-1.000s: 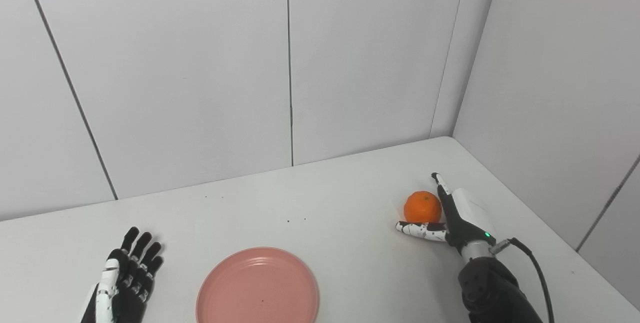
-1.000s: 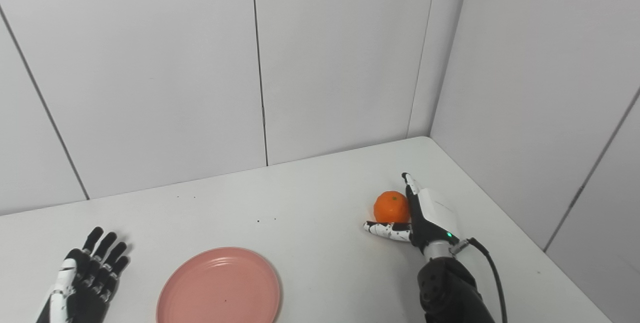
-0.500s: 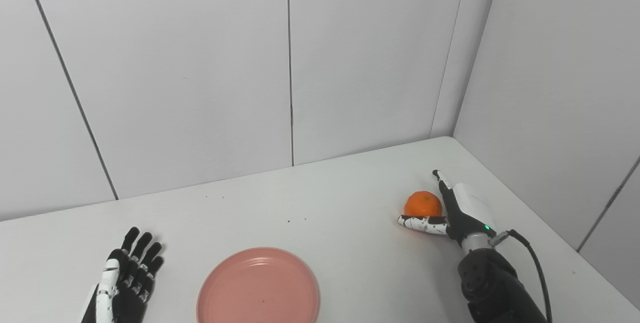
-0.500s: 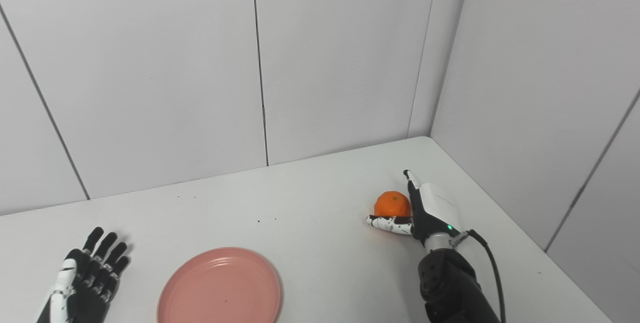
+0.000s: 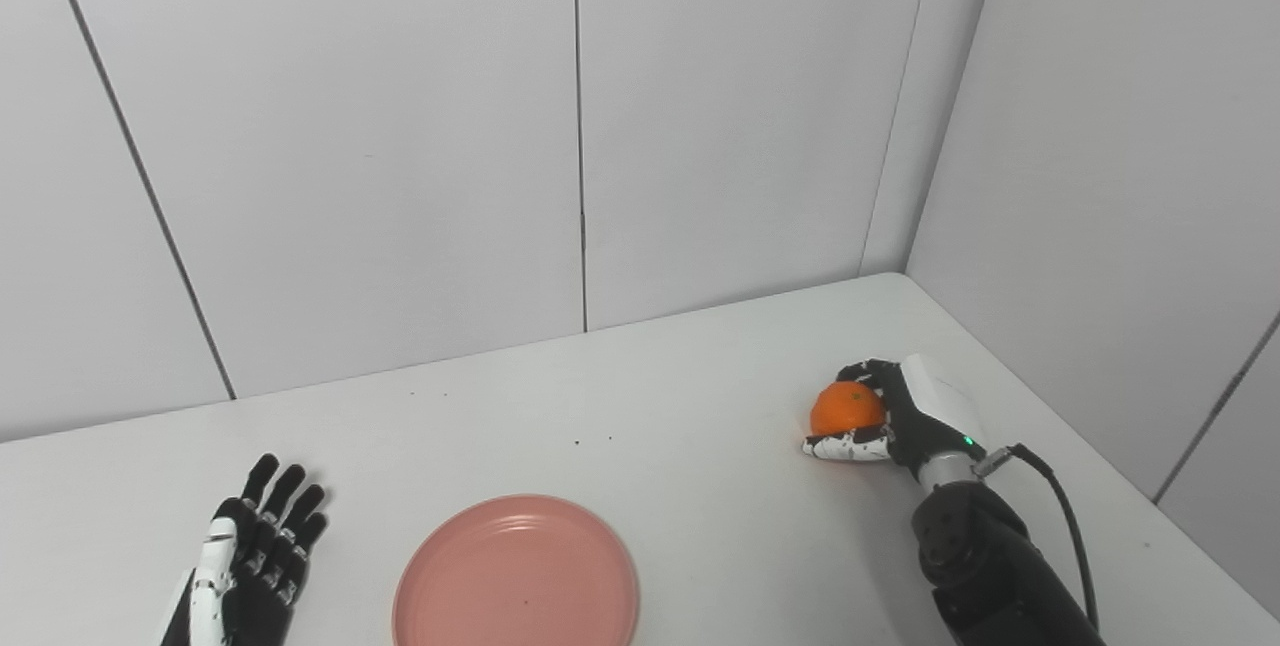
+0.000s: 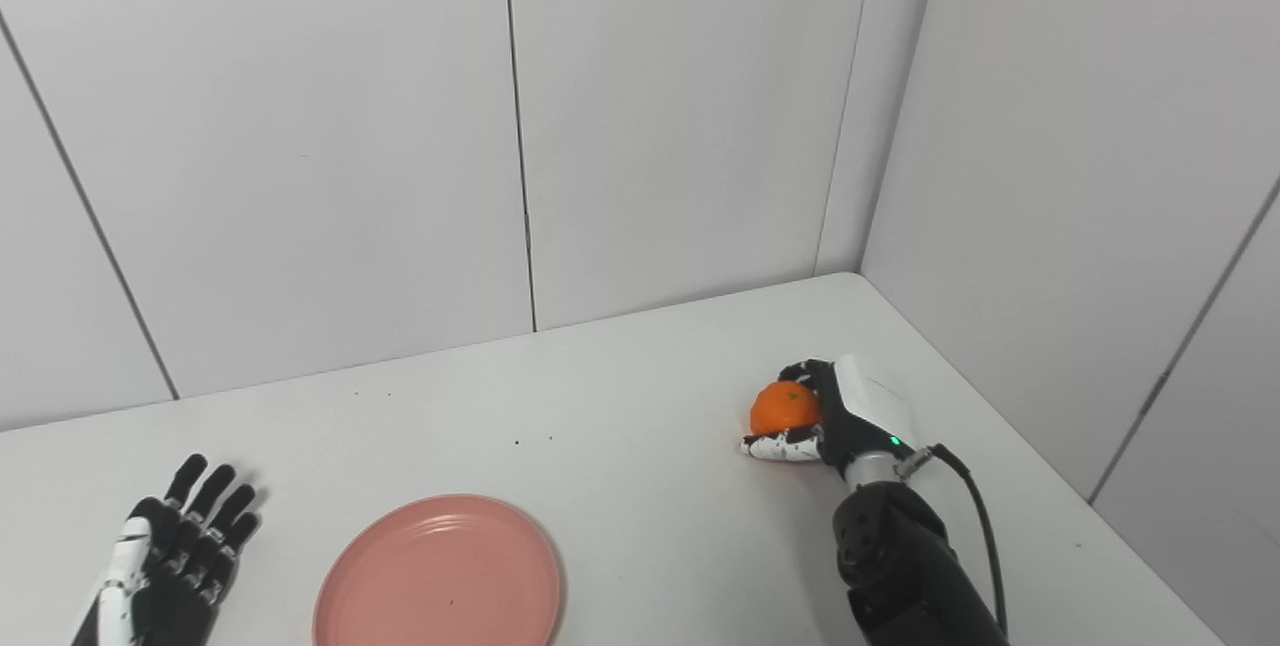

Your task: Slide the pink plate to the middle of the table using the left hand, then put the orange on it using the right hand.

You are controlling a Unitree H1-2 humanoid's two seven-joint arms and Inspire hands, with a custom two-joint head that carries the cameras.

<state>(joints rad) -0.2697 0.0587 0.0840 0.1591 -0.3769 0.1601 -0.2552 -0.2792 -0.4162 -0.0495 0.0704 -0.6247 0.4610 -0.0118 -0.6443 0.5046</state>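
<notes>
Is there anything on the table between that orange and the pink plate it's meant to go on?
Nothing visible. The right hand is closed on the orange, and only bare table lies between it and the pink plate.

Pale panelled walls (image 5: 380, 146) behind and to the right, split by thin dark vertical seams and meeting in a corner at upper right. Below, a white table (image 5: 660, 406), its far edge flush against the back wall, its right edge along the side wall. A few tiny dark specks near the far edge. Even, soft light, faint shadows.
</notes>
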